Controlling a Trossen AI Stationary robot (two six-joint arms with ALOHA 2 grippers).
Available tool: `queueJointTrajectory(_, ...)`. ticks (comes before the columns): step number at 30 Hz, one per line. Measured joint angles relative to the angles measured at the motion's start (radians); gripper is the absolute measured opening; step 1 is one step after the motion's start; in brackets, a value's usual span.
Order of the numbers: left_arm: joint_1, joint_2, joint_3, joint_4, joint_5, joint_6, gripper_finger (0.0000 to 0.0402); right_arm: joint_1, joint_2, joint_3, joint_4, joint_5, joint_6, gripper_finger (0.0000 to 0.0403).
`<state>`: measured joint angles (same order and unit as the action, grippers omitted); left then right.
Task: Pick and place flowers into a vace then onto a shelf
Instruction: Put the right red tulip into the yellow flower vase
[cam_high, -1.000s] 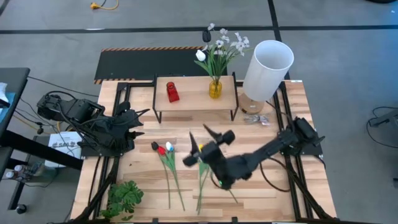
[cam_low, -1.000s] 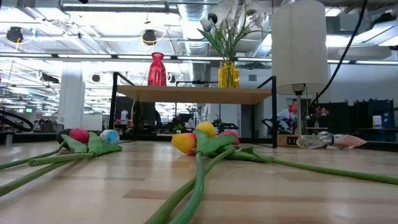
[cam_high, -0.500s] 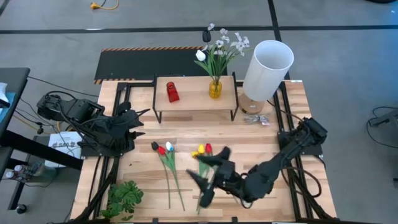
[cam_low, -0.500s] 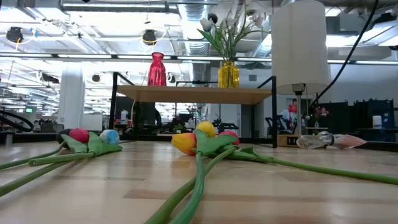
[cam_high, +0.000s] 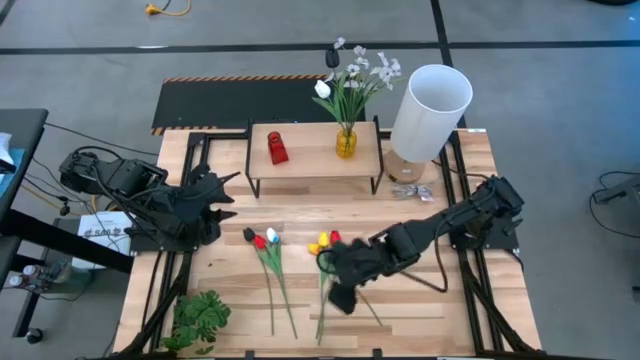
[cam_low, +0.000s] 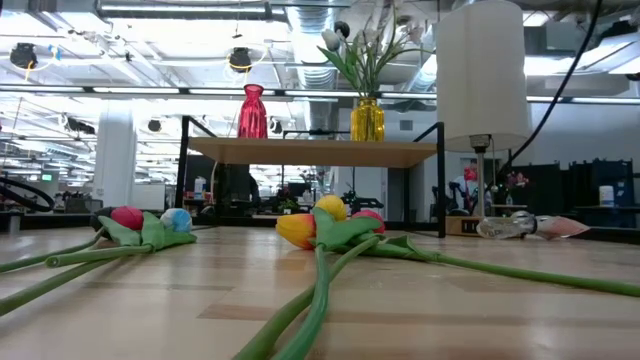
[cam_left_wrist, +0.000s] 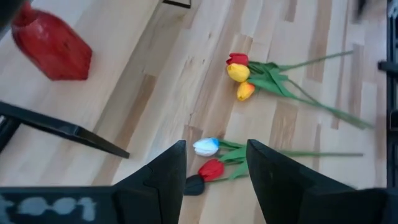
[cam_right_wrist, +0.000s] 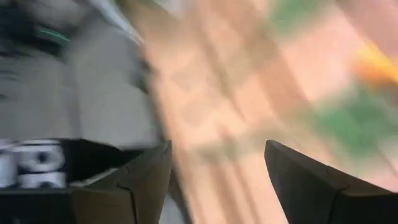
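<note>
Two bunches of tulips lie flat on the table. One bunch (cam_high: 262, 240) has dark, red and white heads. The other bunch (cam_high: 323, 243) has yellow, red and orange heads, and its stems run toward the near edge. On the shelf (cam_high: 310, 160) stand a red vase (cam_high: 277, 148) and a yellow vase (cam_high: 346, 142) that holds white flowers (cam_high: 355, 80). My right gripper (cam_high: 338, 297) hovers open over the stems of the yellow-red bunch; its wrist view (cam_right_wrist: 217, 180) is blurred. My left gripper (cam_high: 225, 197) waits open at the table's left, above the table, pointing toward the dark-red-white bunch (cam_left_wrist: 208, 163).
A tall white lamp (cam_high: 430, 105) stands at the shelf's right end, with a clear wrapper (cam_high: 410, 192) at its foot. A leafy green sprig (cam_high: 200, 318) lies at the near left corner. A black panel (cam_high: 240, 100) lies behind the shelf.
My right gripper has swung from beside the yellow-red heads toward the table's near edge and come lower. It has tipped from about level to pointing steeply down over that bunch's stems, rolling as it went. The flowers have not moved.
</note>
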<state>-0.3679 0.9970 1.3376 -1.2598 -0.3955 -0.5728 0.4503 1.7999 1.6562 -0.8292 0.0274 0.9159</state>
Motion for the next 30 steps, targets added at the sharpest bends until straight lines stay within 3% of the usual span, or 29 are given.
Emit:
queueJointTrajectory(4, 0.0, 0.0, 0.0, -0.001, -0.015, -0.067, 0.0158, 0.016, 0.002, 0.0, -0.379, 0.118, 0.159, 0.0249)
queueJointTrajectory(8, 0.0, 0.0, 0.0, -0.002, -0.023, -0.114, 0.0158, 0.06, 0.004, 0.0, -0.534, 0.252, 0.286, 0.0249)
queueJointTrajectory(14, 0.0, 0.0, 0.0, -0.002, -0.033, -0.15, 0.0158, 0.114, 0.004, -0.083, -0.374, 0.252, 0.299, 0.0249)
queueJointTrajectory(20, 0.0, 0.0, 0.0, -0.002, -0.034, -0.153, 0.0158, 0.115, 0.007, -0.282, -0.11, 0.155, 0.327, 0.0249)
queueJointTrajectory(30, 0.0, 0.0, 0.0, -0.007, -0.029, -0.153, 0.0158, 0.103, 0.007, -0.378, -0.003, 0.157, 0.483, 0.0249)
